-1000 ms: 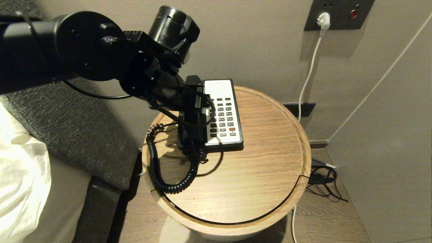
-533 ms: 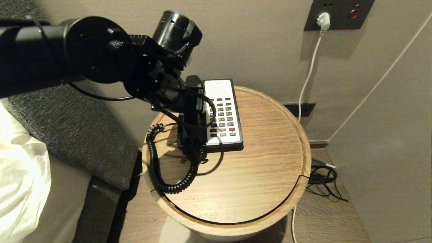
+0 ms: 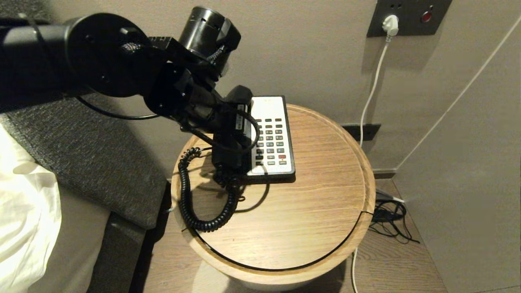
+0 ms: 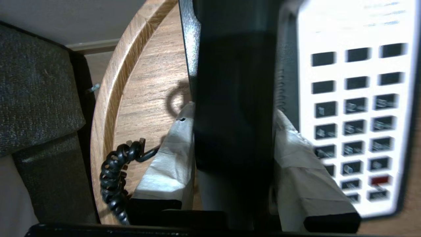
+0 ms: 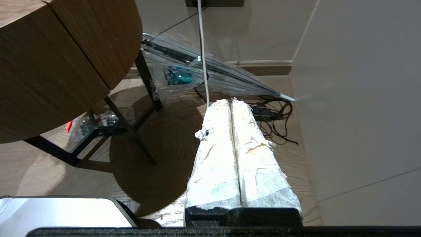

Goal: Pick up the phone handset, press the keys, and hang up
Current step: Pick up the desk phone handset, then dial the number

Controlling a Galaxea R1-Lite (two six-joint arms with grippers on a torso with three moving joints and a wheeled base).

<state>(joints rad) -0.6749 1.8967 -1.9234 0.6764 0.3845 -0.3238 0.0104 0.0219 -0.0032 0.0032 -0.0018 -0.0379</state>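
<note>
At upper left of the head view, the left gripper (image 3: 232, 134) reaches in and clamps its taped fingers (image 4: 171, 161) on the phone handset (image 3: 233, 122), tilted just beside the keys (image 3: 270, 140) at centre. Low at right, the right gripper (image 5: 232, 125) hangs with jaws pressed together near the floor.

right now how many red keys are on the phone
1. The red key sits near the bottom right of the keypad, in the second row from the bottom; the handset and left arm cover the keypad's left edge, so another could hide there.
</note>
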